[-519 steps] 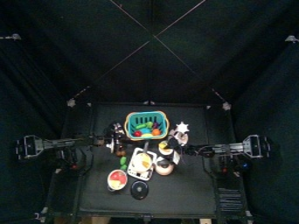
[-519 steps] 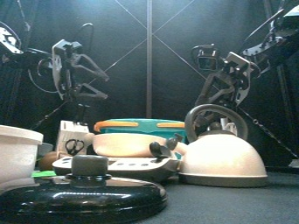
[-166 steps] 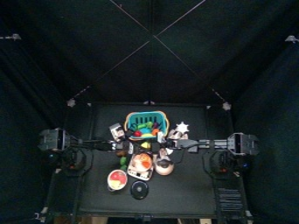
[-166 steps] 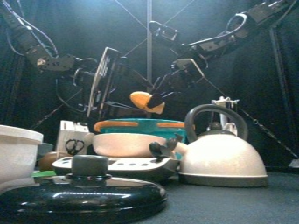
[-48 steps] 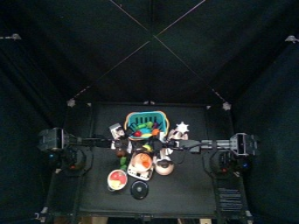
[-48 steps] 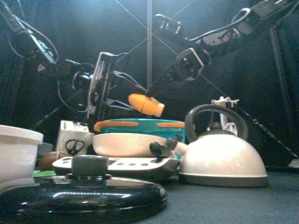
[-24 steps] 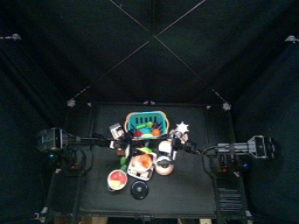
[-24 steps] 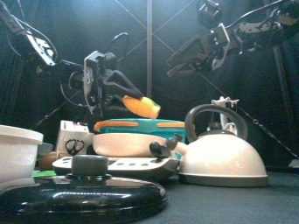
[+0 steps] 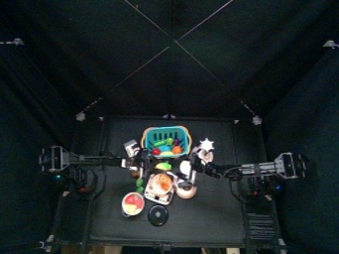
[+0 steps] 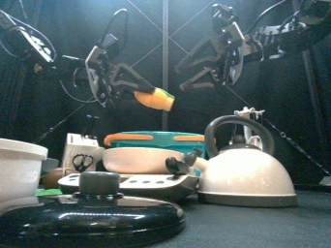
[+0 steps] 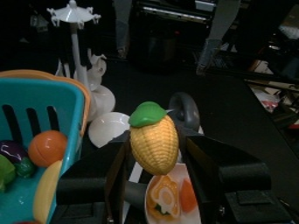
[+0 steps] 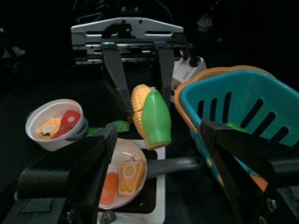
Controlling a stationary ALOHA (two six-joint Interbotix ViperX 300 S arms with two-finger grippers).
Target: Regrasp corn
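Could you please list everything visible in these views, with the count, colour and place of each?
corn: one, yellow with a green end, held in the air above the table.
basket: one, teal, mid-table at the back, with small toy foods inside.
kettle: one, cream, front right.
lid: one, black, at the front edge.
bowl: one, white, front left, with food in it.
frying pan: one, white, mid-table, carrying orange food.
rack: one, white, beside the basket.
left gripper: one, black, clamped on the corn.
right gripper: one, black, open, facing the corn.
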